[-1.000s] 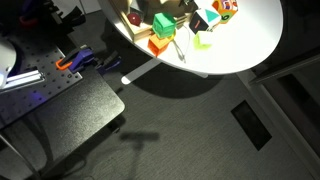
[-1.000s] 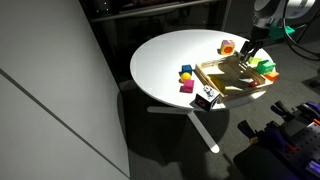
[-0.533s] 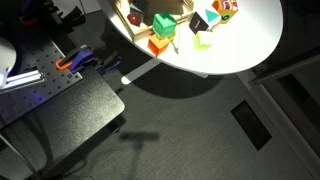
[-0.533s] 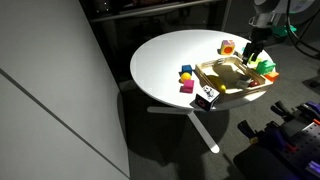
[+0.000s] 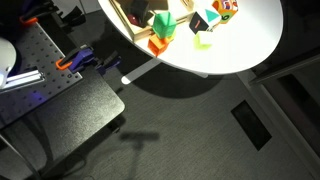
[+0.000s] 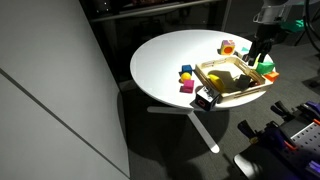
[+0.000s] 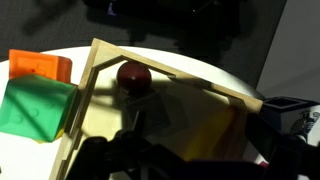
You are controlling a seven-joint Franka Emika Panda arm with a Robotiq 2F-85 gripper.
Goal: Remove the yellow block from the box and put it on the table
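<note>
We judge the yellow block (image 7: 213,135), below our gripper (image 6: 262,52), light and rigid; grip flat sides. Gripper's opening: we cannot tell.

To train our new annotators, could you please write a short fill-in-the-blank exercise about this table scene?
1. The round top of the table is coloured ___.
2. In the wrist view, the dark red ball lies ___ the box.
3. Outside the box's wall, the green block sits next to a block coloured ___.

Missing words: white; inside; orange.
</note>
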